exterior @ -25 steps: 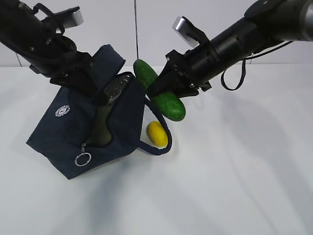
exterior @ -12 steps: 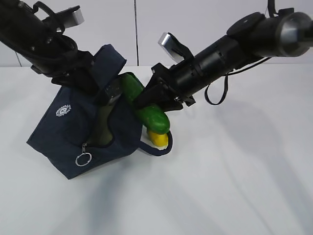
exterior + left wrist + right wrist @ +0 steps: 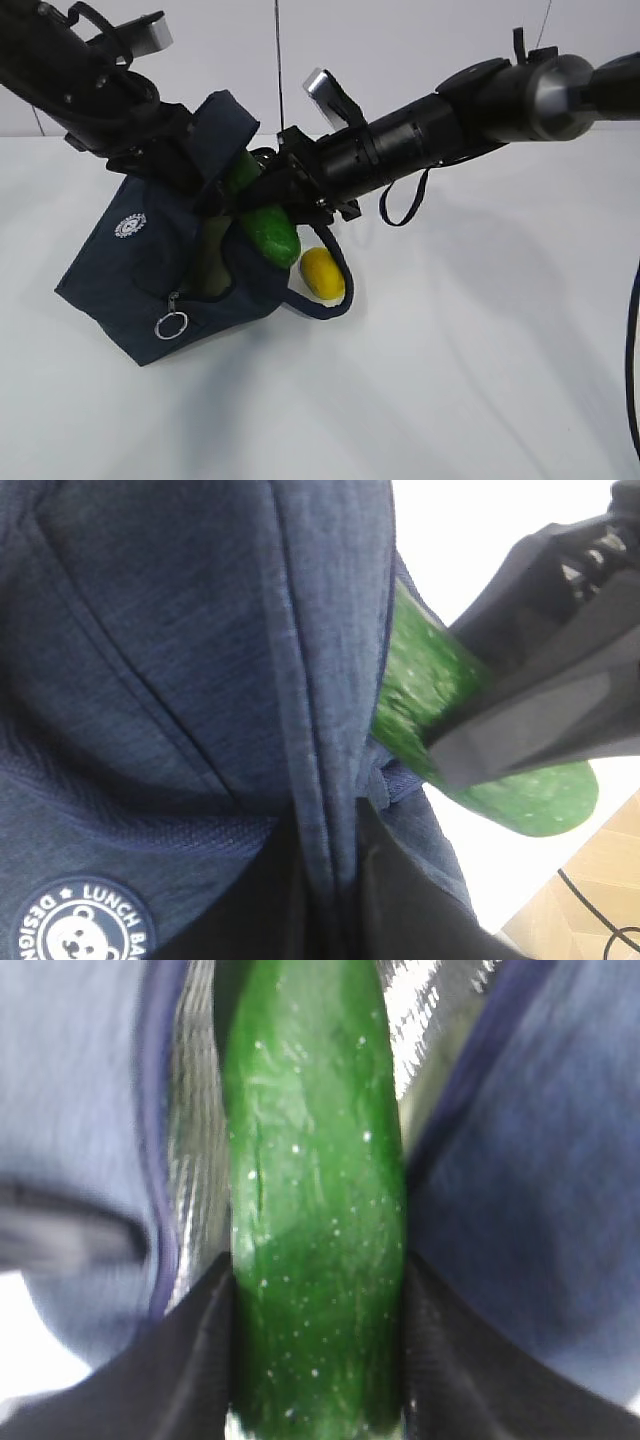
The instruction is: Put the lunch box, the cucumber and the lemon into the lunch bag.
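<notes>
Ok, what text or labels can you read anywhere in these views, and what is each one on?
"LUNCH BA" along the ring of the round white bear logo patch on the lunch bag; the rest of the word is cut off by the frame edge.
"DESI", partial, on the left of the same ring.
Same logo patch in the exterior view: too small to read.
No other text is visible.

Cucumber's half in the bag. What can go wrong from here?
1. The cucumber enters at a slant; its near end could catch the lunch bag rim.
2. The lemon sits inside a handle loop; tugging the bag might roll it away.
3. The left gripper could lose the fabric, closing the mouth.
</notes>
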You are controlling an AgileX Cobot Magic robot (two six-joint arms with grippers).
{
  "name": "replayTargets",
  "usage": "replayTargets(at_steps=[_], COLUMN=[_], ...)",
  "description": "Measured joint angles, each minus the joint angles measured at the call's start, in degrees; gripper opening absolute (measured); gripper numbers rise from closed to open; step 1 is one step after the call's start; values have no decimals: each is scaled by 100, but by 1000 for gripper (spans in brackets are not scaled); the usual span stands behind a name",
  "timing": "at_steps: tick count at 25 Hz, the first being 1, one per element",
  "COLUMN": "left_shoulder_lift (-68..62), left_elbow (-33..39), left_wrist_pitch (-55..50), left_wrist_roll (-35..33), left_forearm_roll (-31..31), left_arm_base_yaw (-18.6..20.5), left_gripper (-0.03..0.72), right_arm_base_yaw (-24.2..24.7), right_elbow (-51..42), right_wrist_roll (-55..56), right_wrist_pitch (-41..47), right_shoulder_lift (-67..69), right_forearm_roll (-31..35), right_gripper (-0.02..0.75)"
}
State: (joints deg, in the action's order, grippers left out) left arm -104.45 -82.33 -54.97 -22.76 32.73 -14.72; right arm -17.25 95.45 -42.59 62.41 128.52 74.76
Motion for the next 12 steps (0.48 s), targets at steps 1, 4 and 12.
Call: replayTargets(at_steps=[1, 4, 12], left_shoulder_lift=[0, 0, 0], left_elbow=[0, 0, 0], left_wrist_pitch=[0, -6, -19], left_wrist_roll=[0, 0, -12], left_forearm_roll=[0, 8, 55], left_arm_base_yaw=[0, 0, 0], left_gripper=[18, 18, 18], right_arm_base_yaw=[0, -24, -191], right_elbow=[0, 0, 0], right_wrist_roll=[-64, -223, -615], right_wrist_pitch=[-24, -62, -320], right_shoulder_lift=[34, 160, 271], right_forearm_roll=[87, 428, 1135], right_gripper=[333, 333, 354])
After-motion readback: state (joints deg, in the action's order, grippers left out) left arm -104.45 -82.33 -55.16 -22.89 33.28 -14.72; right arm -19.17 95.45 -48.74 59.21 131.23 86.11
